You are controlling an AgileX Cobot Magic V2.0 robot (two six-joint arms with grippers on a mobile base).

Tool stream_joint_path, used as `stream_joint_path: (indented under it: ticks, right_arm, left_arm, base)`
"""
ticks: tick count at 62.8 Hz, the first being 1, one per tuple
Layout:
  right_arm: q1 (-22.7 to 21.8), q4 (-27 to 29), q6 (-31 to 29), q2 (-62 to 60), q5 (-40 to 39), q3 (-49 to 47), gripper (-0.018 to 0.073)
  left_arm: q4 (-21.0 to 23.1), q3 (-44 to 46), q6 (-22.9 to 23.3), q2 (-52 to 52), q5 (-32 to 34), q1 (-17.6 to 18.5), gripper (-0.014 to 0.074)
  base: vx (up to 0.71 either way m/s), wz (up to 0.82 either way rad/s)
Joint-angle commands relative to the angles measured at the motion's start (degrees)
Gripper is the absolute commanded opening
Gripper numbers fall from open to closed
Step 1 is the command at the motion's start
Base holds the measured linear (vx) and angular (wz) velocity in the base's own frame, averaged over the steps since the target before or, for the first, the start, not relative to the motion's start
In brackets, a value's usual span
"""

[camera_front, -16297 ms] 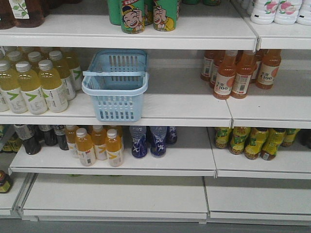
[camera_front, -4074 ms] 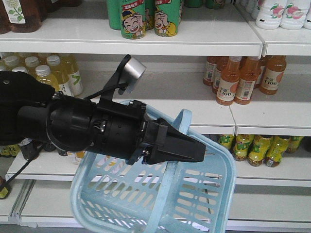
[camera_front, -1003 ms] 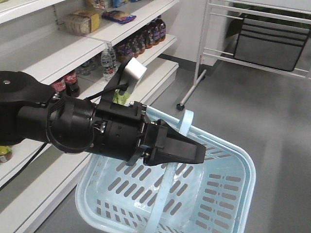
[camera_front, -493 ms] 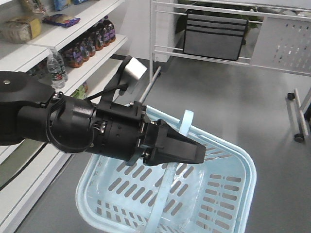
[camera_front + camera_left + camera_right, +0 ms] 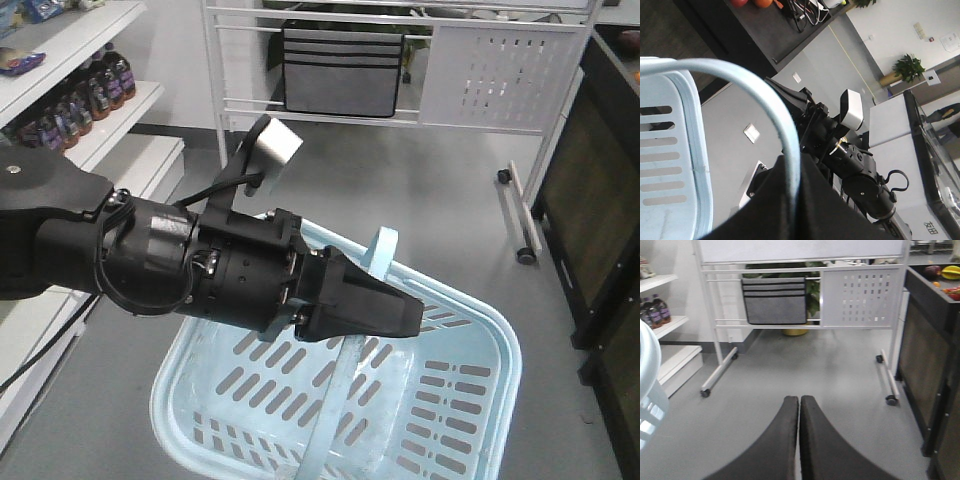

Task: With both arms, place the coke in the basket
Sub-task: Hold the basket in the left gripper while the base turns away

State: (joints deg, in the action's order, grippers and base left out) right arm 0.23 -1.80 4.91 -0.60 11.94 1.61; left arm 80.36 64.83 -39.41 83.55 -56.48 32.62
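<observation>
Shelving that had filled the left of the front view half a second before had slid to the left edge, and the white rolling stand had come round to the top centre, while the arm and its load kept the same place in the picture. Nearest, the left gripper (image 5: pixel 400 318) was clenched on one hoop handle (image 5: pixel 383 248) of the light blue basket (image 5: pixel 450 395), which hung tilted under it above the grey floor (image 5: pixel 430 190). The hoop rose behind the wedge and came out again below it. In the left wrist view the same pale hoop (image 5: pixel 765 95) curved down into the black fingers (image 5: pixel 825 200), with the basket's slotted wall at the left. The thick left arm (image 5: pixel 60 240) reached in from the left, and a silver-faced disc (image 5: pixel 275 150) stood on a bracket above its wrist. The right gripper (image 5: pixel 799 402) was pressed closed with nothing between its jaws. It pointed over bare floor, with the basket's rim just at the left edge of its view. Farther off stood the white stand (image 5: pixel 470 70) with a grey pocket organiser (image 5: pixel 340 70) hung on it, a dark cabinet (image 5: pixel 600 200) at the right, and shelves (image 5: pixel 70 40) with dark bottles (image 5: pixel 75 95) at the left. Where the coke stood could not be told from these views.
</observation>
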Motion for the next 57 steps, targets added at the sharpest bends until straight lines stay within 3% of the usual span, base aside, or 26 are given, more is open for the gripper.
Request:
stream_joint_path:
  ticks: [1, 32, 57]
  right_arm:
    - [-0.23, -0.55, -0.28, -1.01, -4.22, 0.52, -0.0005]
    - [-0.23, -0.55, -0.28, -1.01, -4.22, 0.52, -0.0005]
    - [-0.23, -0.55, -0.28, -1.01, -4.22, 0.52, -0.0005]
  left_arm:
    - [4.68, 1.23, -0.46, -2.52, -0.84, 0.14, -0.0007]
    - [4.68, 1.23, -0.46, -2.52, -0.84, 0.14, -0.0007]
    - [4.68, 1.23, -0.46, -2.52, -0.84, 0.14, -0.0007]
  base:
    - [0.1, -0.39]
    - [0.14, -0.38]
    - [0.21, -0.06]
